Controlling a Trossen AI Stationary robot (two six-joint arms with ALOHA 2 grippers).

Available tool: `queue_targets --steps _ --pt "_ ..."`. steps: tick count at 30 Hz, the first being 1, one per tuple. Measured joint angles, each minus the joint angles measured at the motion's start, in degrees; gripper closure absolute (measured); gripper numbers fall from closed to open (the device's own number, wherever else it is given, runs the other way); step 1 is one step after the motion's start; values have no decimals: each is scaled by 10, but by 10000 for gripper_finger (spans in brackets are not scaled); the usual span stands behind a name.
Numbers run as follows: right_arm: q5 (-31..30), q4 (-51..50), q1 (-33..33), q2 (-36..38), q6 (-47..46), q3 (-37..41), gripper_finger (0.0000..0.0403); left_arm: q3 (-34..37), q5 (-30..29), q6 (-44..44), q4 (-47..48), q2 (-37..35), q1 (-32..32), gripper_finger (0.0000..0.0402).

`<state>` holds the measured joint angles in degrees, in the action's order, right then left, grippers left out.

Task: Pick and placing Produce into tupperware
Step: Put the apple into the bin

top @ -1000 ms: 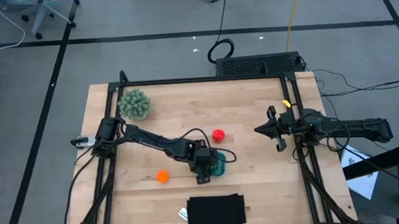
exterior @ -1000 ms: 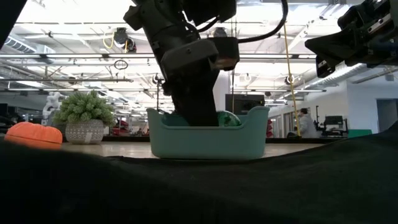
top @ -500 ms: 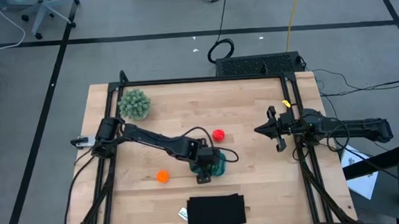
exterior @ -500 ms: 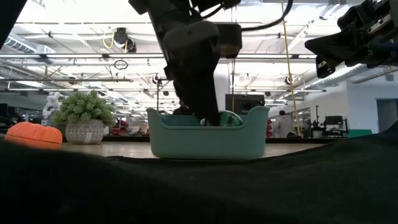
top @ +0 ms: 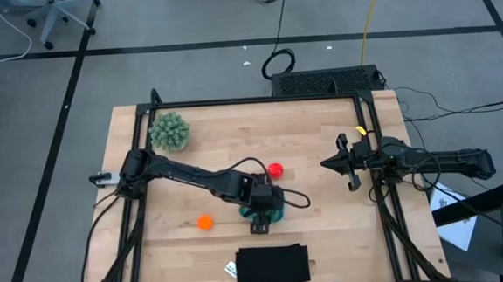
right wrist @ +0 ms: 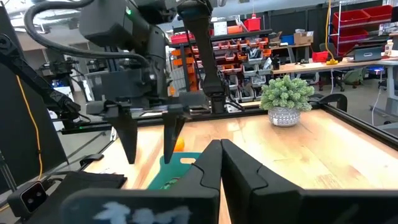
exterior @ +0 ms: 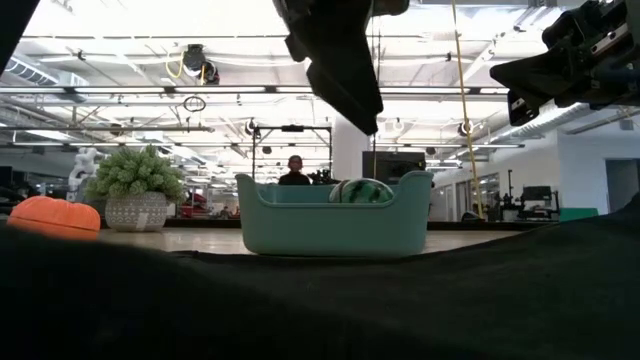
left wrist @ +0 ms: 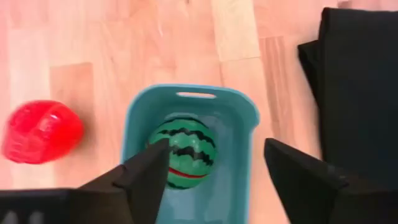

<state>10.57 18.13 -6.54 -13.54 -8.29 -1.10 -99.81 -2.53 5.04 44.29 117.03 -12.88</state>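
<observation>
With the dark green striped watermelon ball (left wrist: 181, 152) lying in the small teal plastic tub (left wrist: 239, 109), the left gripper (left wrist: 214, 165), jaws spread, is held above, the red ball (left wrist: 41, 130) likely fetched next.

We see a teal tub (left wrist: 239, 134) with rounded corners sitting upright on the table, toward its six-o'clock side in the high view. Inside it rests the watermelon ball (left wrist: 185, 152), dark green with wavy black stripes. The red ball (top: 276, 169) lies just beyond the tub at twelve o'clock. The orange ball (top: 205, 222), smallest, lies at nine o'clock, farther off.
</observation>
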Motion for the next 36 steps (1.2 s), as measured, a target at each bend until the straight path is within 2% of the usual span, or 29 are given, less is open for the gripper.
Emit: queue_targets --steps 5,13,15,25,28,32,36 --pt "0 0 0 0 0 0 403 -9 -5 -20 9 0 2 221" --pt "0 0 0 0 0 0 403 -9 -5 -24 25 0 7 368" --pt "0 0 0 0 0 0 403 -9 -5 -26 25 0 7 392" --pt "0 0 0 0 0 0 403 -8 -11 -61 42 -8 1 399" --pt "0 0 0 0 0 0 403 -9 -45 -86 77 -27 -8 397" --pt "0 2 0 -3 0 0 403 -10 -99 -75 130 -71 -8 400" --pt "0 5 0 -8 0 0 403 -10 -112 -73 144 -123 1 397"
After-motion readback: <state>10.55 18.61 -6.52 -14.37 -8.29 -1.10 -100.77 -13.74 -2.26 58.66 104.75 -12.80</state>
